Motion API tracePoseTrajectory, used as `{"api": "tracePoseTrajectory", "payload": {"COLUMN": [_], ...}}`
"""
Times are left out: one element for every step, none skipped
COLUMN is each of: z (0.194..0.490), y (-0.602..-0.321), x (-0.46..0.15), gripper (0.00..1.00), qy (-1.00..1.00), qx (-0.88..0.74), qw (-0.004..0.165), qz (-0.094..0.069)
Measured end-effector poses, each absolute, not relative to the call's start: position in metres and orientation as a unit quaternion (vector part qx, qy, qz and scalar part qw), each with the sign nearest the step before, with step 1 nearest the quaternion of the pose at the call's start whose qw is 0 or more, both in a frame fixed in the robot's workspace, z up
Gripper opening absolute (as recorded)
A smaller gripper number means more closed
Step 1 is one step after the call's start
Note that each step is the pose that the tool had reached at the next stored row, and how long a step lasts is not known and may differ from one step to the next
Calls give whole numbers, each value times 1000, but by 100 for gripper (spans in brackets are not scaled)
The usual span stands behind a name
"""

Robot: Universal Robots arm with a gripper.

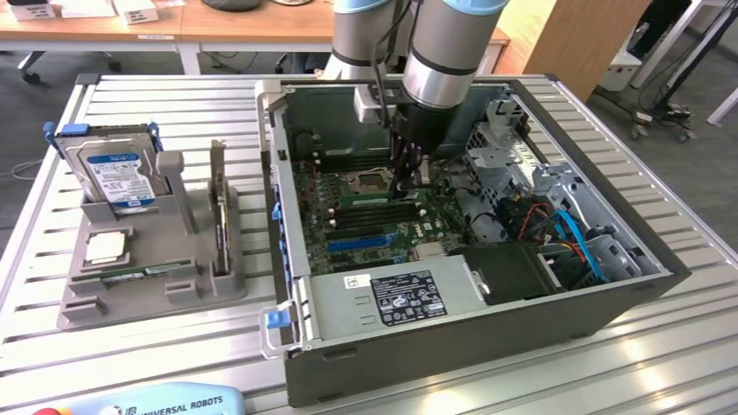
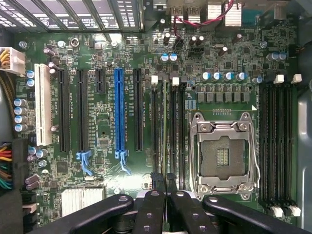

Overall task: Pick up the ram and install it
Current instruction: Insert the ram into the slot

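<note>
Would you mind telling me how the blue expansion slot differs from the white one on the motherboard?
The blue slot is longer than the white slot. The blue slot sits between black slots; the white slot lies near the edge of the motherboard. Both are empty and run parallel.

The arm point(image 1: 455, 35) enters from the top edge of the exterior view. Its silver-grey wrist segment point(image 1: 438, 82) is held close to vertical. Below it, the dark gripper point(image 1: 409, 186) points straight down. In the wrist view, two black fingers point(image 2: 157, 187) lie side by side, drawn in until only a narrow slit separates their tips. The outer linkage bars point(image 2: 97, 209) splay away to either side.
</note>
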State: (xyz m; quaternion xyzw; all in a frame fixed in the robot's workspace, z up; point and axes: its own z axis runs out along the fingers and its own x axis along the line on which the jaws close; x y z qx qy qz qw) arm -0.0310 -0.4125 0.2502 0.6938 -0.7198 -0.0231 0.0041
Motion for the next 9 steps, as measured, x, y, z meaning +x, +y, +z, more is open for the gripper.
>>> {"api": "tracePoseTrajectory", "payload": {"z": [249, 249, 248, 248, 247, 247, 246, 245, 245], "y": [-413, -413, -413, -413, -413, -413, -413, -413, -413], "x": [-31, -31, -31, -31, -31, -31, -31, -31, -31], "gripper": [11, 11, 11, 11, 11, 11, 11, 11, 11], "qy": [-720, -720, -720, -720, -720, -720, -720, -720, -720], "qx": [694, 694, 694, 694, 694, 694, 694, 694, 694], "qw": [4, 4, 4, 4, 4, 4, 4, 4, 4], "qz": [-23, -23, -23, -23, -23, -23, -23, -23, -23]}}
